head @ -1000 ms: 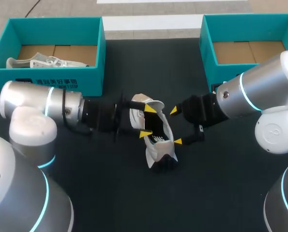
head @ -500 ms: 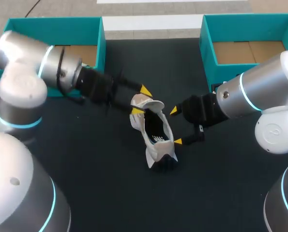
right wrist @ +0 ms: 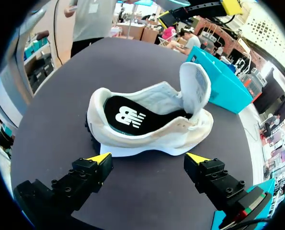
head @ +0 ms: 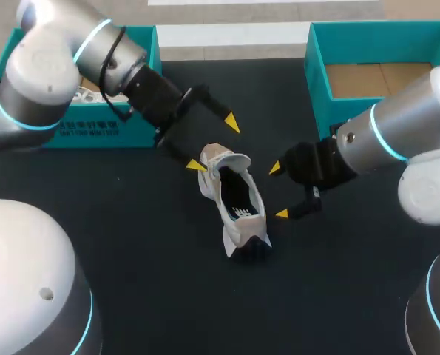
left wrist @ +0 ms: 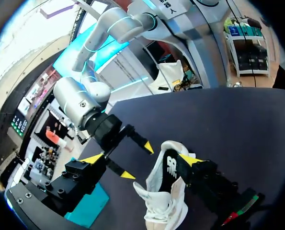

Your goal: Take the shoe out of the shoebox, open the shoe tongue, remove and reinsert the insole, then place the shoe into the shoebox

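Sneaker (head: 234,203): lies on the dark desk (head: 131,244) between both claws, out of its box, tongue (right wrist: 196,86) folded up so the black insole (right wrist: 125,116) is exposed.
Left claw (head: 214,144): wide open, empty, one tip just beside the toe end.
Right claw (head: 279,191): wide open, empty, facing the sneaker's side, drawing back from it.
Teal shoebox (head: 367,33): behind the right claw.

Ahead of me the white shoe (head: 243,224) stands on its sole, out of both the left teal shoebox (head: 79,135) and the right teal shoebox (head: 313,74), with its tongue (head: 221,157) raised and its black insole (head: 237,194) inside.
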